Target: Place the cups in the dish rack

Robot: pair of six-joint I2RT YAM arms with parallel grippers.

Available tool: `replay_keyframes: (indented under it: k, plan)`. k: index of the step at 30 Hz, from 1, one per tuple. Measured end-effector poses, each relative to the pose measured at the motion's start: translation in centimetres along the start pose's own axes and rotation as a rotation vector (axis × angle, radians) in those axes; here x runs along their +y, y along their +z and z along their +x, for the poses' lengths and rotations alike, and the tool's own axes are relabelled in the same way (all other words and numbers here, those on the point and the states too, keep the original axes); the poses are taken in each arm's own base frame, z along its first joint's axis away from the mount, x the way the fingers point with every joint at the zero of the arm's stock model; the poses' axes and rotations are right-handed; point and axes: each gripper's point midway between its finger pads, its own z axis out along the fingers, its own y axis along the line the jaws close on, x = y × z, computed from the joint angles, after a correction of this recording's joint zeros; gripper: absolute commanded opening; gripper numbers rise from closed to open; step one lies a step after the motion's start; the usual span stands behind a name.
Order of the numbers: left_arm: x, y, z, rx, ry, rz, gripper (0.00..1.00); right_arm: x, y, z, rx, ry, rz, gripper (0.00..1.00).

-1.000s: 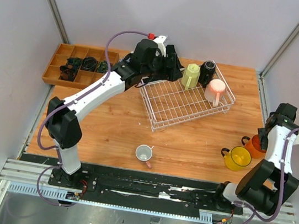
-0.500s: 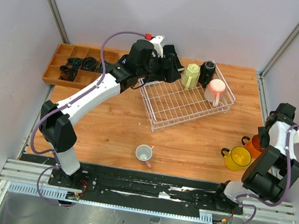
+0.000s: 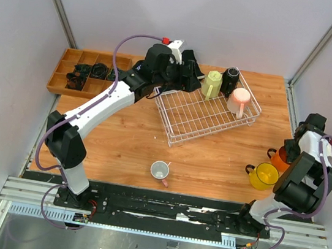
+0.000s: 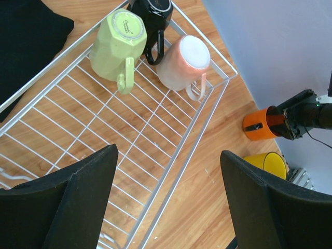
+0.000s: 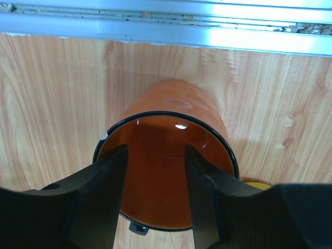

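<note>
The white wire dish rack [image 3: 194,119] stands at the back middle. In it lie a yellow-green cup [image 3: 212,84], a black cup [image 3: 230,79] and a pale pink cup [image 3: 240,101]. My left gripper [image 3: 191,78] is open and empty, hovering over the rack's far left corner; its wrist view shows the rack [image 4: 155,124] between its fingers. A small cup, white inside with a pink handle [image 3: 159,171], stands near the front middle. An orange cup [image 3: 282,161] and a yellow cup [image 3: 265,175] stand at the right. My right gripper [image 5: 155,155] is open, both fingers at the orange cup's [image 5: 166,109] mouth.
A brown wooden compartment tray [image 3: 65,92] with black parts sits at the back left. The table's right edge and its metal rail [image 5: 166,28] run just beyond the orange cup. Grey walls close in at the back and both sides.
The left arm pulled slightly back and up over the rack's corner, then held. The right wrist shifted a little toward the orange cup.
</note>
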Motion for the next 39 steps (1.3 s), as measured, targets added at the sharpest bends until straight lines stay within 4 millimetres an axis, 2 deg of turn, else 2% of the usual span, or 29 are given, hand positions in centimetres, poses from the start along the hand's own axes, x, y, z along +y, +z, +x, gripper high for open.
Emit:
replay_keyframes:
  k: [4, 10, 15, 20, 25, 39]
  plan:
    - [0.2, 0.1, 0.3, 0.012, 0.004, -0.006, 0.84, 0.2, 0.4, 0.5, 0.025, -0.005, -0.004, 0.51]
    - [0.2, 0.3, 0.3, 0.018, 0.005, -0.005, 0.84, 1.0, -0.1, 0.7, 0.054, -0.032, -0.050, 0.59]
    - [0.0, 0.3, 0.5, 0.024, 0.004, 0.006, 0.84, 2.1, -1.9, 0.5, 0.071, -0.055, -0.135, 0.60]
    - [-0.1, 0.3, 0.6, 0.028, 0.004, 0.014, 0.84, 3.9, -4.4, -0.9, 0.044, -0.044, -0.231, 0.61]
    - [-0.2, 0.3, 0.6, 0.031, 0.003, 0.019, 0.85, 5.1, -5.4, -1.9, 0.025, -0.033, -0.267, 0.62]
    - [-0.1, 0.2, 1.0, 0.045, -0.004, 0.012, 0.84, 5.5, -3.0, -1.1, 0.075, -0.023, -0.209, 0.62]
